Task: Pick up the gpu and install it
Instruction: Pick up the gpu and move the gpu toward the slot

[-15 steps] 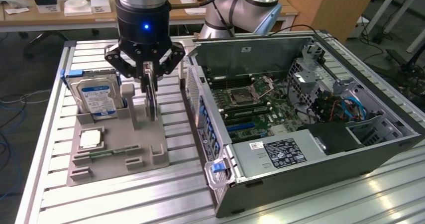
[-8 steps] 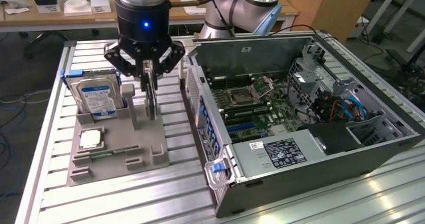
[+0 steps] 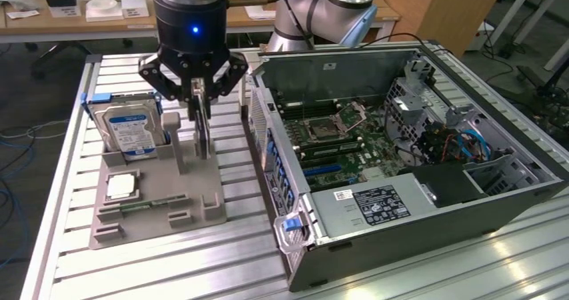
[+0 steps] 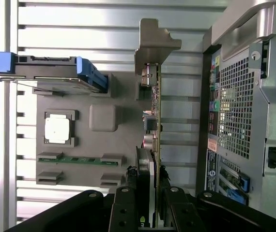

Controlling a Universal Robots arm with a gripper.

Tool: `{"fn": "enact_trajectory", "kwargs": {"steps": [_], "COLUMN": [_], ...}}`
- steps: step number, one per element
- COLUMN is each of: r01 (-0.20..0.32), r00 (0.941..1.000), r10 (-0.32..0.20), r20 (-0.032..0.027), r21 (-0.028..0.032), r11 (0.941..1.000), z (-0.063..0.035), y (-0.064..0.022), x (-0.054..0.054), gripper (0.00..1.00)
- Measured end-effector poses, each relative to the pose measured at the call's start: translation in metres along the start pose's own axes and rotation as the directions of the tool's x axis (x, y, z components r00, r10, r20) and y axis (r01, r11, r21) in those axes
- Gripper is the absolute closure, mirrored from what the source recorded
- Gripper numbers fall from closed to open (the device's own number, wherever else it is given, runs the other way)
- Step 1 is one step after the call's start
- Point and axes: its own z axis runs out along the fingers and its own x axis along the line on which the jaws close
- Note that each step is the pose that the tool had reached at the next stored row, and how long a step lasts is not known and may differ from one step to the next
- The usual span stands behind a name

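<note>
- The arm (image 3: 186, 7) comes straight down from above, wrist vertical, its blue light facing the exterior camera.
- The gripper (image 3: 197, 90) points down at the table (image 3: 160, 267), linkages spread wide and tips drawn in together.
- It is clamped: the fingers (image 4: 127, 208) press from both sides on the upper edge of the gpu (image 3: 204, 130).
- The gpu stands on edge, upright, along the edge of the grey holder (image 3: 200, 200) that faces the computer case (image 3: 427, 233).
- Whether the card's lower edge sits in the holder's slot or has cleared it cannot be told.
- From the wrist, the card is seen edge-on, its silver bracket (image 4: 155, 43) at the end away from the fingers.
- The hard drive (image 3: 132, 132) stands upright at the holder's opposite edge, well apart from the gripper.
- A processor chip (image 3: 120, 185) lies flat and a memory stick (image 3: 146, 205) stands on its long edge in the holder's nearer part.
- The case lies open beside the holder, toward the table's edge on the exterior view's right.
</note>
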Motion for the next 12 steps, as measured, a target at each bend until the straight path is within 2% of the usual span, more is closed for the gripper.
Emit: {"fn": "enact_trajectory", "kwargs": {"steps": [12], "r01": [0.0], "r00": [1.0], "r10": [0.0], "r20": [-0.0001], "r21": [0.0001], "r11": [1.0], "z": [-0.0058], "y": [0.0002], "x": [0.0002], "gripper": [0.73]}}
